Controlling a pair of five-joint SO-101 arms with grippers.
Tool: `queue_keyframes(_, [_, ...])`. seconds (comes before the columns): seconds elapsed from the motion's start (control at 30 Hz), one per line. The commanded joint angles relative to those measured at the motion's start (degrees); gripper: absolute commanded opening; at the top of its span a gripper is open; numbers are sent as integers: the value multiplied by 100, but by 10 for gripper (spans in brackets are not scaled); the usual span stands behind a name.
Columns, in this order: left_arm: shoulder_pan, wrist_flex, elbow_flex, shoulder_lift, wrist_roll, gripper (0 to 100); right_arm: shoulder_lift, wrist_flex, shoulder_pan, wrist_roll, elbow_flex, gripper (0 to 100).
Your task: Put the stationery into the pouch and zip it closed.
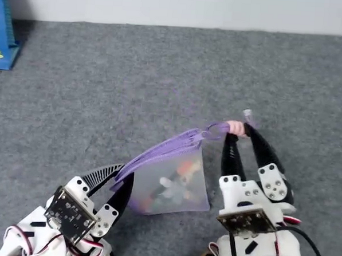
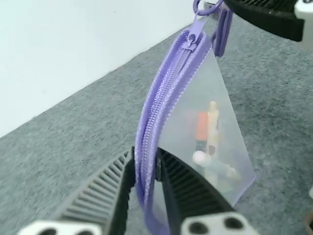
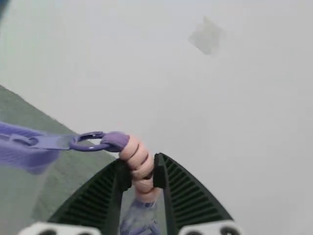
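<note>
A clear pouch (image 1: 173,188) with a purple zipper (image 1: 164,150) hangs stretched between the two arms above the grey carpet. Stationery (image 2: 208,134) lies inside it, orange and pale pieces among them. My left gripper (image 2: 145,183) is shut on the pouch's zipper end (image 2: 146,161), at the lower left in the high view (image 1: 121,189). My right gripper (image 3: 142,171) is shut on the pink beaded zipper pull (image 3: 137,159), which joins a purple ring (image 3: 90,142) on the slider. From above, the right gripper (image 1: 241,130) sits at the pouch's far right tip. The zipper looks closed along its length.
Grey carpet (image 1: 133,80) covers the whole work surface, with open room ahead of the arms. A blue box (image 1: 3,33) stands at the far left edge by the white wall (image 1: 183,8).
</note>
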Motion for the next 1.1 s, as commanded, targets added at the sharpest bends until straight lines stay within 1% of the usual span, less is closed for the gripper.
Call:
queue_keyframes(0.0, [-79, 185, -75, -18, -62, 9, -48, -251, 945, 114, -9, 7])
queue_keyframes(0.1, [-62, 185, -84, -18, -62, 9, -57, -268, 1156, 343, 132, 7])
queue_keyframes(0.2, [-62, 141, -84, -18, -62, 10, -57, -233, 1156, 325, 141, 9])
queue_keyframes(0.23, [-62, 132, -84, -18, -62, 11, -57, -233, 1156, 299, 114, 13])
queue_keyframes(0.3, [-88, 62, -57, -18, -62, 18, -57, -233, 1156, 9, 105, 35])
queue_keyframes(0.37, [-123, 44, -40, -18, -44, 63, -40, -215, 1156, -396, 132, 113])
queue_keyframes(0.43, [-316, 53, -40, -18, -26, 145, -40, -48, 1059, -695, 132, 218])
queue_keyframes(0.5, [-651, 26, -40, -18, 114, 232, -48, 251, 857, -897, 132, 304])
queue_keyframes(0.57, [-1160, -70, -48, -18, 308, 302, -57, 505, 637, -1029, 132, 340])
queue_keyframes(0.67, [-2127, -378, -48, -9, 334, 351, -57, 716, 418, -1231, 132, 323])
queue_keyframes(0.87, [-3675, -1143, -84, -9, 360, 354, -57, 752, 251, -1688, 141, 262])
queue_keyframes(1.0, [-4185, -1231, -66, -9, 378, 349, -57, 760, 242, -2136, 255, 190])
queue_keyframes(1.07, [-4299, -1204, -22, -9, 378, 304, -57, 760, 242, -2251, 440, 132])
